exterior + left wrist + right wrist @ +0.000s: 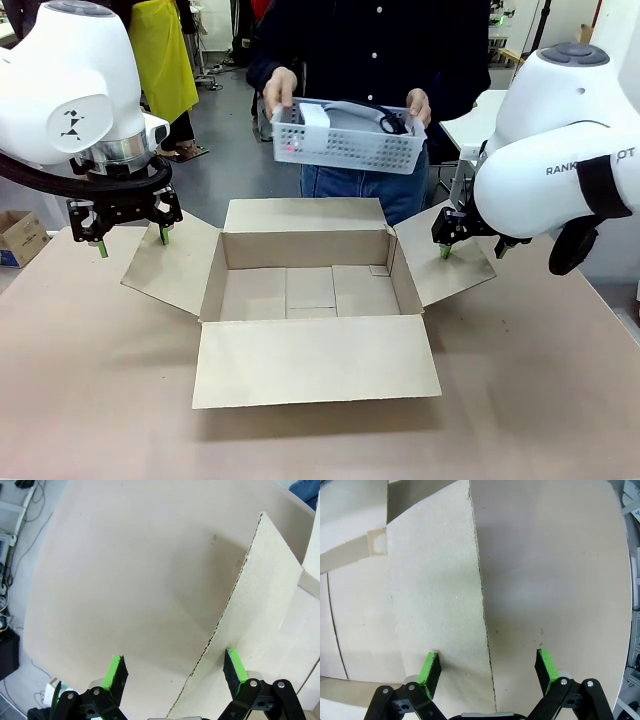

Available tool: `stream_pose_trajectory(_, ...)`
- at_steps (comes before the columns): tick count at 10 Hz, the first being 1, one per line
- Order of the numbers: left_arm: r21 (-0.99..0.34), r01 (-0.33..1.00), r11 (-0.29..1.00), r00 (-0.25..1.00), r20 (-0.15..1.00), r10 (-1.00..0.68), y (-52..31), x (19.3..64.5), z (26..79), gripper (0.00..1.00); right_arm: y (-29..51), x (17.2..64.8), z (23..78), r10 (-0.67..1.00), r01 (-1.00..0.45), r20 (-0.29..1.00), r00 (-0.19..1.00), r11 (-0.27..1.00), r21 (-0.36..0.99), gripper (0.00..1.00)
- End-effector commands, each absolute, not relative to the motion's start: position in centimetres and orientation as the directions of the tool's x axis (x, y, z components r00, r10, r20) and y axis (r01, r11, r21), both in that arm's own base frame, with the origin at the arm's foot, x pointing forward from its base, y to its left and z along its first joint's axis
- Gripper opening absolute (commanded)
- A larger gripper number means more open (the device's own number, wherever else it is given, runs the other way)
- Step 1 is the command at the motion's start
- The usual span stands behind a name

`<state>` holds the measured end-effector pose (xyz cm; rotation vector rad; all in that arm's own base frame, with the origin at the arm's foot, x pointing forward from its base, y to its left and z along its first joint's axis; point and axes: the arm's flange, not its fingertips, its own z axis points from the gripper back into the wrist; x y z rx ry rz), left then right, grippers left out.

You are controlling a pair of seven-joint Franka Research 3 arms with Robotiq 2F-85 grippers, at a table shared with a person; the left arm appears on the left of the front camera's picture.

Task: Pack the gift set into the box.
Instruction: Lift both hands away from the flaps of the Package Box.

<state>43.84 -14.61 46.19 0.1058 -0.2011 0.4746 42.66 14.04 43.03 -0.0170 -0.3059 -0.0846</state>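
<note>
1. The box (300,285) sits open on the table (90,400), its four flaps spread outward and its taped bottom bare
2. Behind it a person holds a white slotted basket (345,150) in both hands, just above the far flap; the gift set (352,112), grey with pale edging, lies inside it beside a black loop (390,124)
3. The left gripper (132,240) hangs over the left flap with its fingers spread wide; in its wrist view the flap's edge runs between the green pads (116,670)
4. The right gripper (472,248) is spread the same way, straddling the right flap's edge
5. A small carton (20,237) sits off the table at the left; a yellow garment (165,50) hangs behind
6. The right arm's casing reads "RANK" and "OT", the letters between them hidden
</note>
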Motion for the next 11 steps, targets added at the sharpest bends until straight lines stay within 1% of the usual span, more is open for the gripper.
stream_pose_trajectory(1,0.068,-0.474,0.878,0.864,0.228,0.449,-14.53,43.88,46.27,1.00,14.14,42.85,43.43,-0.093,0.105,0.310,0.946,0.994,-0.021,1.00)
stream_pose_trajectory(11,0.068,-0.474,0.878,0.864,0.228,0.449,-14.53,43.88,46.27,1.00,14.14,42.85,43.43,-0.093,0.105,0.310,0.946,0.994,-0.021,1.00)
